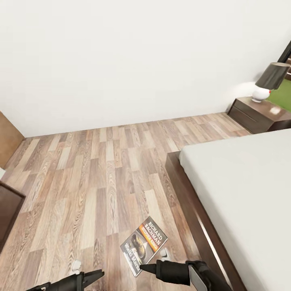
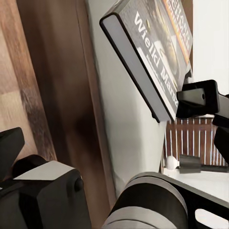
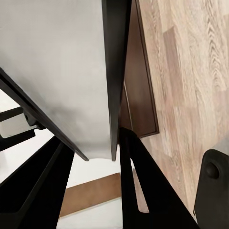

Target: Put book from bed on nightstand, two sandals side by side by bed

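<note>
The book (image 1: 144,242), a dark paperback with an orange band and "Richard Bachman" lettering, hangs over the wood floor just beside the bed's dark frame (image 1: 190,202). My right gripper (image 1: 147,266) is shut on its lower edge. In the left wrist view the book (image 2: 148,52) tilts edge-on, with a right finger (image 2: 200,98) clamped on it. In the right wrist view the book's edge (image 3: 114,71) runs between the two black fingers (image 3: 143,181). My left gripper (image 1: 93,276) stands open, holding nothing, low at the left. A nightstand (image 1: 258,115) stands beyond the bed's grey mattress (image 1: 242,194). The sandals are out of view.
A white-based lamp with a dark shade (image 1: 270,81) stands on the nightstand. A dark wood cabinet (image 1: 8,210) juts in at the left edge. The white wall (image 1: 121,60) closes off the floor (image 1: 101,173) ahead.
</note>
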You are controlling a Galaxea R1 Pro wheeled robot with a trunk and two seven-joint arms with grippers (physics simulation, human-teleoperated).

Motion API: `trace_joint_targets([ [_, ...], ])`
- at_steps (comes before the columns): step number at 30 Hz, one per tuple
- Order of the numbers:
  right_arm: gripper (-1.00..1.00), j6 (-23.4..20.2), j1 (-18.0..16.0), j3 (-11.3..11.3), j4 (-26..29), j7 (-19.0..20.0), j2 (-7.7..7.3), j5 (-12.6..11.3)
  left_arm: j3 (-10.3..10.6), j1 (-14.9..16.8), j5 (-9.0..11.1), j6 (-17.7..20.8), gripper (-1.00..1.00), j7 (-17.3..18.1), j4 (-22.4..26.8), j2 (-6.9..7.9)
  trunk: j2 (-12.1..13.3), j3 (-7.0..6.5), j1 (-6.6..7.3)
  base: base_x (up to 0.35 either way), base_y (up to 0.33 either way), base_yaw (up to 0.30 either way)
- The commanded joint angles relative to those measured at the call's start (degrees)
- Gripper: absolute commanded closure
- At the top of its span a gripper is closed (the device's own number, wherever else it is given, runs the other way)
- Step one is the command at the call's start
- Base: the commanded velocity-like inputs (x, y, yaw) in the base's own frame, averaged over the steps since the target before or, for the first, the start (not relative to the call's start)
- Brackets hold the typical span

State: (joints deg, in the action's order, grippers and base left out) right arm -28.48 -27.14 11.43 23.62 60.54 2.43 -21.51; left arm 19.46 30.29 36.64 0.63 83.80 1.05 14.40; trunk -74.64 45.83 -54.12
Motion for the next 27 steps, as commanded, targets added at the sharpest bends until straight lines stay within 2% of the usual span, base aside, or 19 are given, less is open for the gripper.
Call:
trace_joint_targets([
  [1, 1.0, -0.47, -0.02, 0.26, 0.03, -0.03, -0.04, -0.55, 0.49, 0.03, 0.45, 0.07, -1.0, 0.14, 0.0, 0.01, -0.02, 0.06, 0.0, 0.0, 0.0, 0.29],
  [9, 1.0, -0.39, -0.02, 0.26, 0.03, 0.02, -0.06, -0.55, 0.45, 0.03, 0.51, 0.06, -1.0, 0.14, 0.0, 0.01, -0.02, 0.13, 0.0, 0.0, 0.0, 0.098],
  [11, 1.0, 1.03, -0.02, 0.26, 0.03, 0.02, -0.06, -0.55, 0.43, 0.03, 0.51, 0.02, -1.0, 0.14, 0.0, 0.01, -0.02, 0.03, 0.0, 0.0, 0.0, 0.005],
  [12, 1.0, 3.63, -0.02, 0.26, 0.03, 0.08, -0.06, -0.55, 0.42, 0.03, 0.52, 0.04, -1.0, 0.14, 0.0, 0.01, -0.02, -0.05, 0.0, 0.0, 0.0, 0.001],
  [15, 1.0, 5.21, -0.02, 0.26, 0.03, 0.1, -0.06, -0.55, 0.47, 0.03, 0.52, 0.04, -1.0, 0.14, 0.0, 0.01, -0.02, -0.32, 0.0, 0.0, 0.0, 0.0],
  [27, 1.0, 5.63, -0.02, 0.26, 0.03, 0.2, -0.09, -0.58, 0.48, 0.03, 0.49, 0.01, -1.0, 0.14, 0.0, 0.01, -0.02, -1.16, 0.0, 0.0, 0.0, 0.0],
])
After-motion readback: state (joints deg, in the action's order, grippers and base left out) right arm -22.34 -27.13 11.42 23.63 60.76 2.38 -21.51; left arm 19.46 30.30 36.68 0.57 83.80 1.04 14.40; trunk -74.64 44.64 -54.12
